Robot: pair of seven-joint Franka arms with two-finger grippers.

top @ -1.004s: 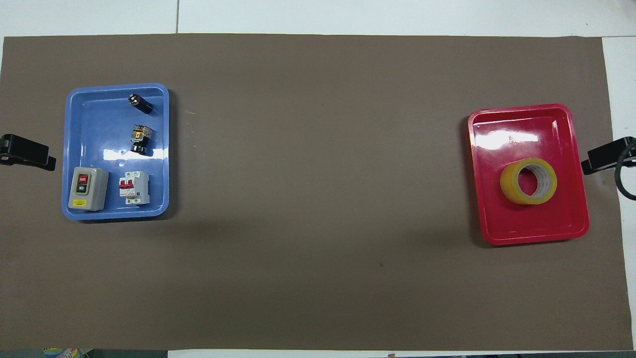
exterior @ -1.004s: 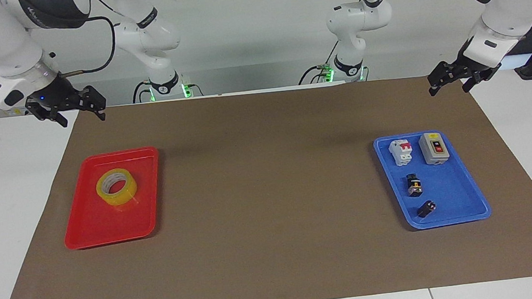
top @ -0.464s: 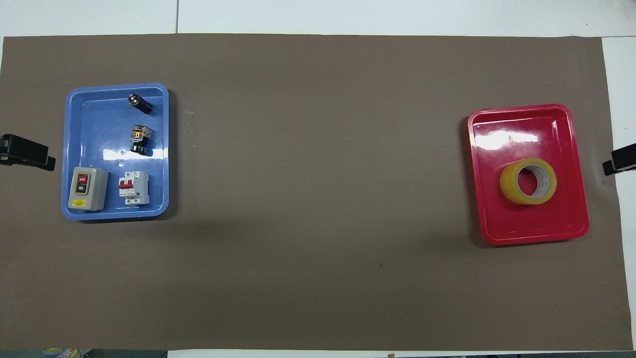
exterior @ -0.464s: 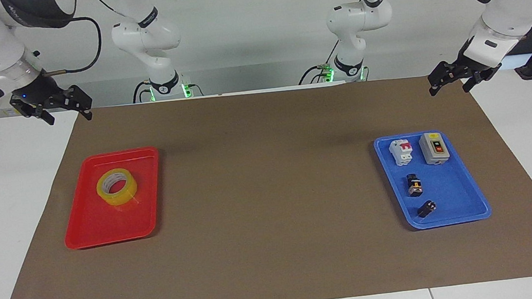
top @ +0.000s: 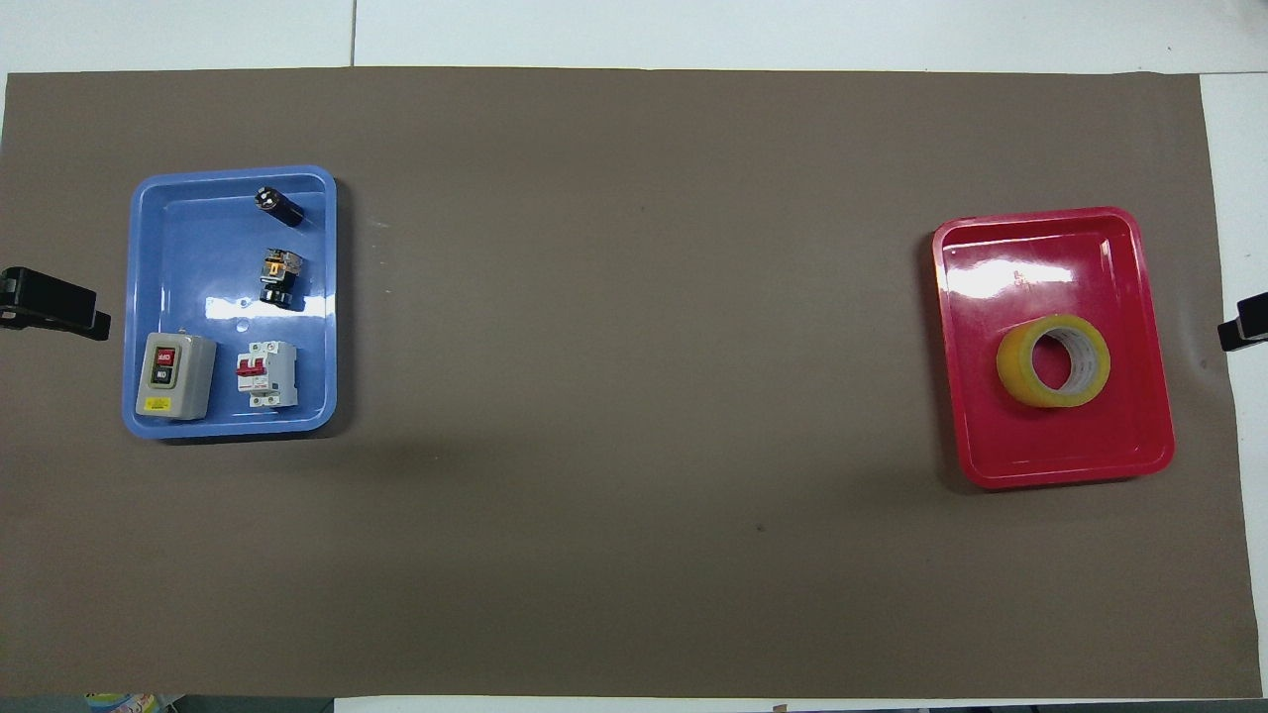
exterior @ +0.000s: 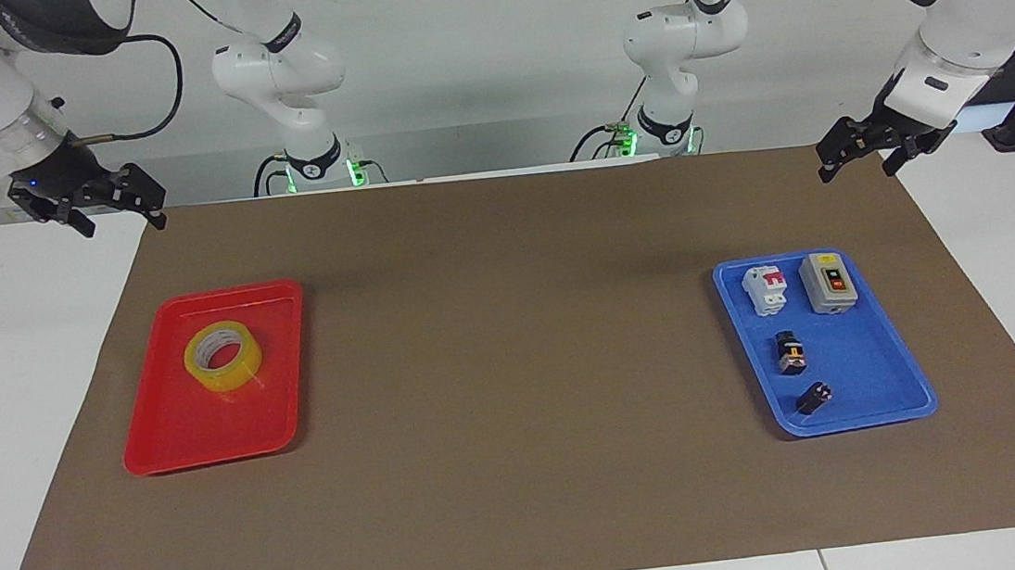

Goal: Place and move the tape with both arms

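The right gripper (exterior: 87, 206) hangs in the air with its fingers spread and nothing between them, over the middle of the brown mat's edge at the right arm's end of the table. The left gripper (exterior: 867, 146) hangs likewise over the mat's edge at the left arm's end, fingers also apart and empty. The tape (exterior: 223, 356) lies flat, hole upward, in the red tray (exterior: 205, 435), in the half of it nearer the robots, well apart from both grippers. At the left arm's end sits a blue tray (exterior: 860, 363) holding a grey switch box (exterior: 829, 283) and a white breaker (exterior: 767, 288) side by side, with two small black parts (exterior: 791, 353) farther from the robots.
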